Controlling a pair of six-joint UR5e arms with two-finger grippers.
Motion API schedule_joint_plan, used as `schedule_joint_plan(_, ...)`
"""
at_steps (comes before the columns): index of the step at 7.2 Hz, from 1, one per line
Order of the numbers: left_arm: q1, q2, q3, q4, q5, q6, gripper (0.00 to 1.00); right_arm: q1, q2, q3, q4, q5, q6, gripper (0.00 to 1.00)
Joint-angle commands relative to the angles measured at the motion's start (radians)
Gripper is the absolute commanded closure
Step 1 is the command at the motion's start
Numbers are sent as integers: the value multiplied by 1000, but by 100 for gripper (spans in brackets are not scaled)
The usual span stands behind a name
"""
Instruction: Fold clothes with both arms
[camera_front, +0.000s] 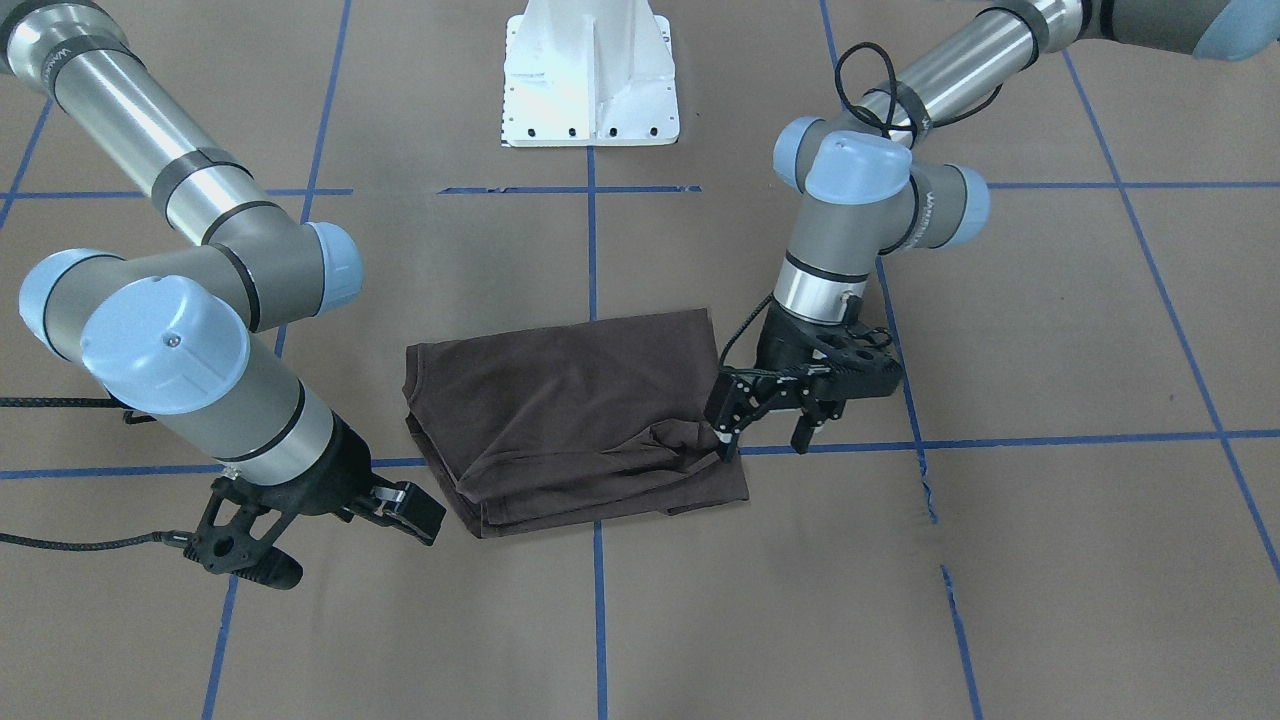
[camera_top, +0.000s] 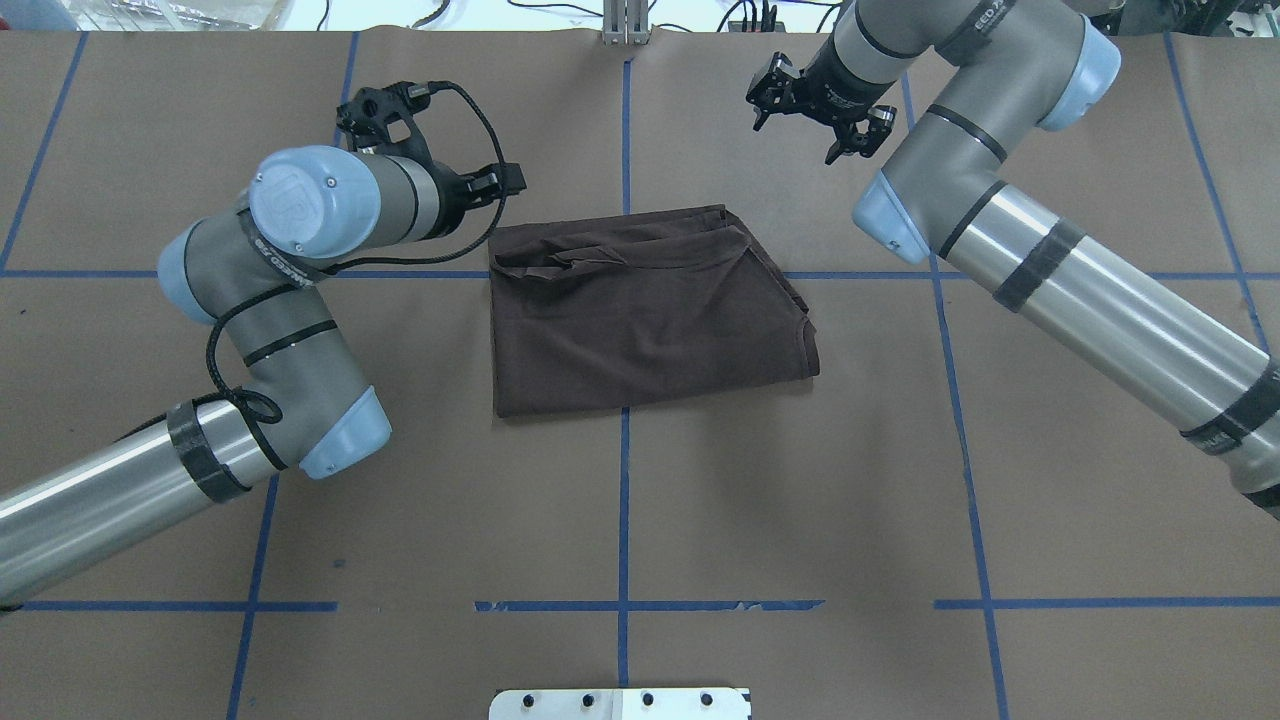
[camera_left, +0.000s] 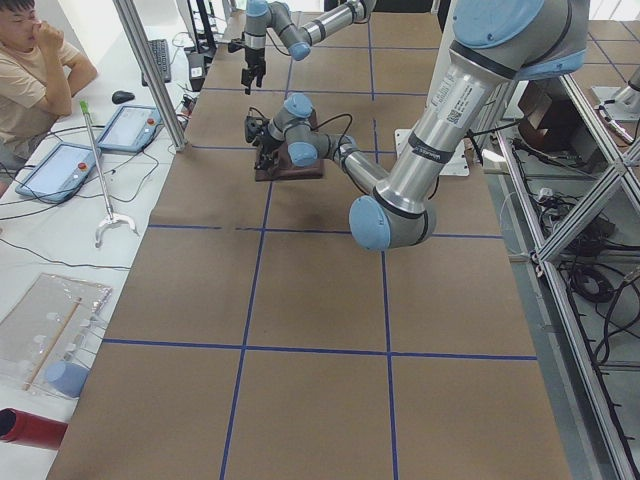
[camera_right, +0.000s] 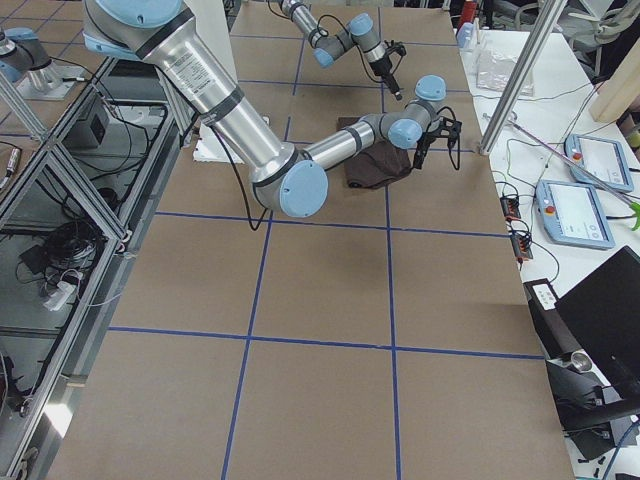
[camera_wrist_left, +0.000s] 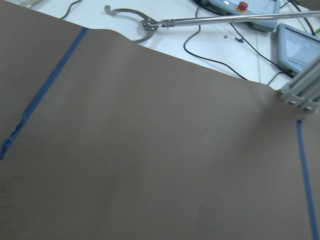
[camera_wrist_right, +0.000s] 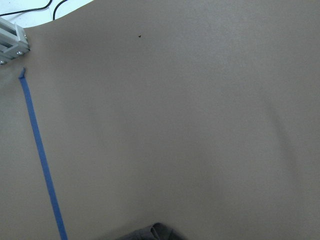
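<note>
Brown paper covers the table (camera_top: 640, 480), marked with a grid of blue tape lines (camera_top: 623, 500). A white bolted pedestal (camera_front: 590, 80) stands mid-way along one long edge of the table. Beside the opposite edge lie a reach grabber (camera_left: 98, 165), two teach pendants (camera_left: 135, 127) and a clear plastic tray (camera_left: 50, 325); a person (camera_left: 30, 70) sits there.

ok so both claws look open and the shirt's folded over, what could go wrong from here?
1. The left claw hangs open with one finger right at the T-shirt edge, beside a bunched ridge. I can't tell whether it is touching, but pulling away could snag and drag that layer.
2. The layers sit offset along the edge nearest the right claw, so another fold would likely lock in the skew.
</note>
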Motion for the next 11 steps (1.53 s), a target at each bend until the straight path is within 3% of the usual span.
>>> schedule_joint_plan(1,79,-22,-3,52,-2,33,100,1,-55,52,3,-5,4,0)
schedule_joint_plan(3,101,-79,-1,178,-15,199,100,-4,-57,55,7,-6,4,0)
schedule_joint_plan(6,120,-149,123,177,-41,212,100,-15,-63,54,11,-8,5,0)
schedule_joint_plan(9,71,-189,172,159,-32,305,100,-18,-64,58,11,-9,14,0)
schedule_joint_plan(11,-35,-331,566,-137,-31,364,100,-36,-75,63,13,-24,28,0)
